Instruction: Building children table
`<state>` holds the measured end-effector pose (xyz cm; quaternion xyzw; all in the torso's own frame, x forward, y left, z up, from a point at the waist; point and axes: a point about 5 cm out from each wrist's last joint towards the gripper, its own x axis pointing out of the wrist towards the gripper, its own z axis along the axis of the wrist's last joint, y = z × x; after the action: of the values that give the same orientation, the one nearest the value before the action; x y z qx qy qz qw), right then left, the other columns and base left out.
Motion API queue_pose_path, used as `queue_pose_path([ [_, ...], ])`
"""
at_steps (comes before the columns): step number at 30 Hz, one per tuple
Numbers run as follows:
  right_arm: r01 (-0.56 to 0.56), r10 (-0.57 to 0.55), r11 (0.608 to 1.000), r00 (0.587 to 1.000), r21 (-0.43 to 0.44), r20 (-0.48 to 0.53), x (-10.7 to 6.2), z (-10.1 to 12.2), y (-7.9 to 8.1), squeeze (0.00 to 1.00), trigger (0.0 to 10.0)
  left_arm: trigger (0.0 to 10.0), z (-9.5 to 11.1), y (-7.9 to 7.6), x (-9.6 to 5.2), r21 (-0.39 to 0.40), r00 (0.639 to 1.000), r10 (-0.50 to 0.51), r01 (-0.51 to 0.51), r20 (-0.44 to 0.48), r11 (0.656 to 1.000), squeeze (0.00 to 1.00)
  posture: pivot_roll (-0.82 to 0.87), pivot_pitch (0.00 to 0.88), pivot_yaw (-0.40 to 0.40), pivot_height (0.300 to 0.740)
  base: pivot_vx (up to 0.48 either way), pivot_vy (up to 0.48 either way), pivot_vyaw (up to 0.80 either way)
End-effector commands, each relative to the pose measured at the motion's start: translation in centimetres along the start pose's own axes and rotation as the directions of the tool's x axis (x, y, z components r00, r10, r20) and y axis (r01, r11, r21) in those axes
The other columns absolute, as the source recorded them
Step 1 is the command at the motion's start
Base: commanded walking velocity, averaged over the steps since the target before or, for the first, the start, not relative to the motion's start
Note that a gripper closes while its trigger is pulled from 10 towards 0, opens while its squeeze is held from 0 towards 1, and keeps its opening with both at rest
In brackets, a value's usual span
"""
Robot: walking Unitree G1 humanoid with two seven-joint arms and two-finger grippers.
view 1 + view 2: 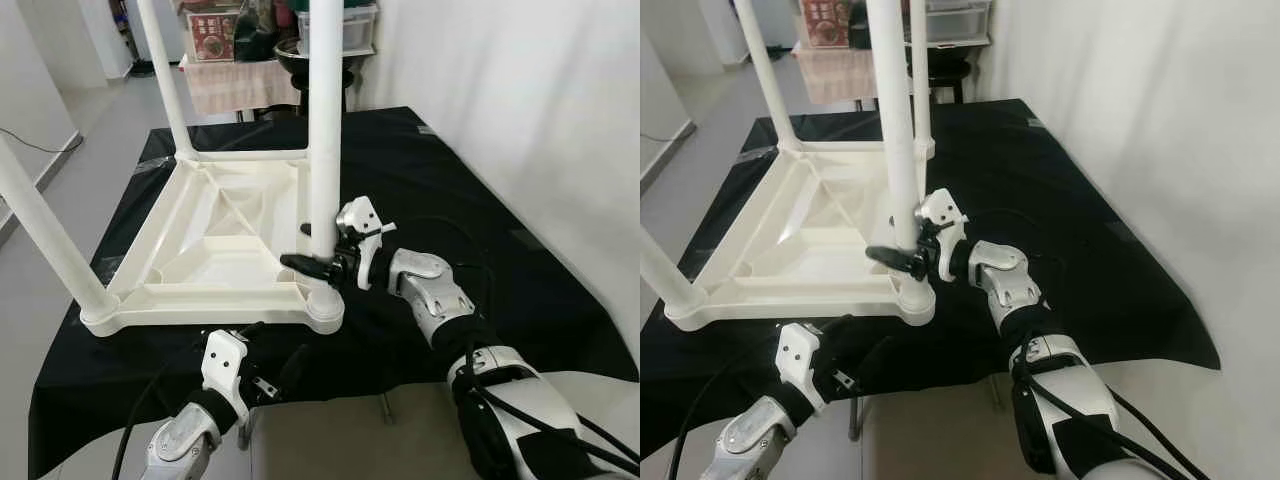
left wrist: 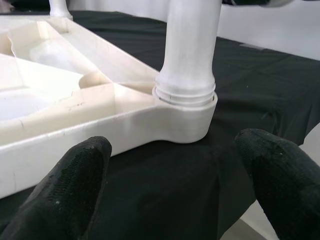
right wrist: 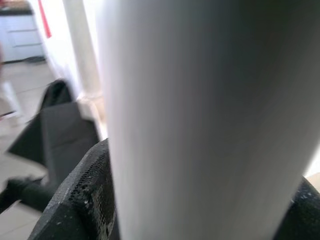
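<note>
A white plastic children's table [image 1: 215, 250] lies upside down on a black cloth [image 1: 440, 180], with its legs standing up. My right gripper [image 1: 322, 262] is shut on the near right leg [image 1: 324, 120], just above its corner socket [image 1: 325, 305]. In the right wrist view that leg [image 3: 200, 115] runs between the black fingers [image 3: 82, 200]. Low at the cloth's front edge, my left gripper [image 1: 272, 350] is open and holds nothing. It points at the same socket [image 2: 187, 112] from a short way off, fingers [image 2: 75, 185] wide apart.
Other legs rise at the near left [image 1: 45, 230] and far left [image 1: 165, 70]. A white wall [image 1: 520, 100] runs close along the right. Behind stand a small cloth-covered table with boxes [image 1: 235, 60] and a dark stool [image 1: 300, 55]. Bare floor [image 1: 80, 160] lies to the left.
</note>
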<state>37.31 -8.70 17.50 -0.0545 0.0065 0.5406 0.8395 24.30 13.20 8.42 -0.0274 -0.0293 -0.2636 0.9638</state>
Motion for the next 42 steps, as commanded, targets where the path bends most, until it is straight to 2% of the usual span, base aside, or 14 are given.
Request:
queue_pose_path([
  [1, -0.049, 0.049, 0.999, 0.998, -0.007, -0.028, 0.7, 0.6, 0.1, 0.00, 10.0, 10.0, -0.5, 0.0, -0.4, 0.005, 1.000, 0.003, -0.003, -0.028, 1.000, 0.00, 0.12, 0.000, -0.045, 0.740, 0.000, 0.000, 0.00],
  [4, -0.055, 0.055, 0.999, 0.998, 0.001, -0.022, 0.7, 0.9, 0.0, 0.00, 10.0, 10.0, -0.5, 0.0, -0.4, 0.005, 1.000, 0.003, -0.002, -0.028, 1.000, 0.00, 0.12, 0.000, -0.049, 0.740, 0.000, 0.000, 0.00],
  [11, -0.177, 0.176, 0.984, 0.984, 0.030, 0.034, 0.5, 2.2, -0.2, 0.00, 10.0, 10.0, -0.3, -0.8, -1.2, -0.006, 1.000, -0.005, 0.005, -0.023, 1.000, 0.00, 0.15, 0.000, -0.061, 0.740, 0.000, 0.000, 0.00],
  [15, -0.325, 0.322, 0.946, 0.942, 0.015, 0.093, 0.6, 3.3, 0.4, 0.00, 10.0, 10.0, 0.8, -2.3, -4.1, -0.026, 1.000, -0.008, 0.008, -0.022, 1.000, 0.00, 0.19, 0.000, -0.041, 0.740, 0.000, 0.000, 0.00],
  [19, -0.338, 0.335, 0.941, 0.937, 0.015, 0.101, 0.6, 3.5, 0.4, 0.00, 10.0, 10.0, 1.0, -2.3, -4.3, -0.027, 1.000, 0.000, -0.001, -0.023, 1.000, 0.00, 0.19, 0.000, -0.041, 0.740, 0.000, 0.000, 0.00],
  [21, -0.402, 0.401, 0.915, 0.908, -0.013, 0.125, 0.5, 4.3, 0.6, 0.00, 10.0, 10.0, 1.9, -3.5, -6.2, -0.042, 0.999, 0.009, -0.010, -0.036, 0.999, 0.00, 0.24, 0.117, -0.012, 0.740, 0.000, 0.000, 0.00],
  [25, -0.473, 0.479, 0.878, 0.865, -0.072, 0.151, 0.7, 5.8, 0.8, 0.00, 10.0, 10.0, 3.4, -5.3, -8.9, -0.069, 0.998, 0.019, -0.023, -0.059, 0.997, 0.00, 0.28, 0.178, 0.001, 0.740, 0.000, 0.000, 0.00],
  [32, -0.492, 0.506, 0.861, 0.852, -0.125, 0.133, 1.1, 7.6, 0.7, 0.00, 10.0, 10.0, 4.9, -6.7, -10.2, -0.094, 0.996, 0.038, -0.046, -0.084, 0.995, 0.00, 0.31, 0.241, 0.000, 0.740, 0.000, 0.000, 0.00],
  [33, -0.497, 0.512, 0.857, 0.851, -0.134, 0.117, 1.2, 7.8, 0.7, 0.00, 9.3, 10.0, 5.2, -7.0, -10.6, -0.097, 0.995, 0.042, -0.050, -0.086, 0.994, 0.00, 0.32, 0.258, -0.004, 0.740, 0.000, 0.000, 0.00],
  [35, -0.503, 0.517, 0.853, 0.849, -0.139, 0.106, 1.2, 7.9, 0.7, 0.00, 9.3, 10.0, 5.5, -7.3, -10.8, -0.100, 0.995, 0.044, -0.053, -0.090, 0.994, 0.00, 0.32, 0.261, -0.004, 0.740, 0.000, 0.000, 0.00],
  [36, -0.510, 0.525, 0.848, 0.846, -0.143, 0.091, 1.2, 8.0, 0.7, 0.00, 3.2, 10.0, 5.7, -7.5, -11.1, -0.102, 0.994, 0.047, -0.057, -0.094, 0.993, 0.00, 0.33, 0.271, -0.004, 0.740, 0.000, 0.000, 0.00],
  [37, -0.510, 0.525, 0.848, 0.846, -0.143, 0.091, 1.2, 8.0, 0.7, 0.00, 3.2, 10.0, 5.7, -7.5, -11.1, -0.102, 0.994, 0.047, -0.057, -0.094, 0.993, 0.00, 0.33, 0.271, -0.004, 0.740, 0.000, 0.000, 0.00],
  [38, -0.523, 0.535, 0.839, 0.843, -0.150, 0.059, 1.4, 7.9, 0.8, 0.00, 0.0, 10.0, 6.2, -7.9, -11.5, -0.108, 0.993, 0.053, -0.065, -0.109, 0.992, 0.00, 0.33, 0.280, -0.002, 0.740, 0.000, 0.000, 0.00],
  [42, -0.524, 0.535, 0.838, 0.844, -0.152, 0.041, 1.4, 7.8, 0.8, 0.00, 0.0, 10.0, 6.4, -8.0, -11.7, -0.111, 0.992, 0.057, -0.070, -0.115, 0.991, 0.00, 0.33, 0.278, -0.004, 0.740, 0.000, 0.000, 0.00],
])
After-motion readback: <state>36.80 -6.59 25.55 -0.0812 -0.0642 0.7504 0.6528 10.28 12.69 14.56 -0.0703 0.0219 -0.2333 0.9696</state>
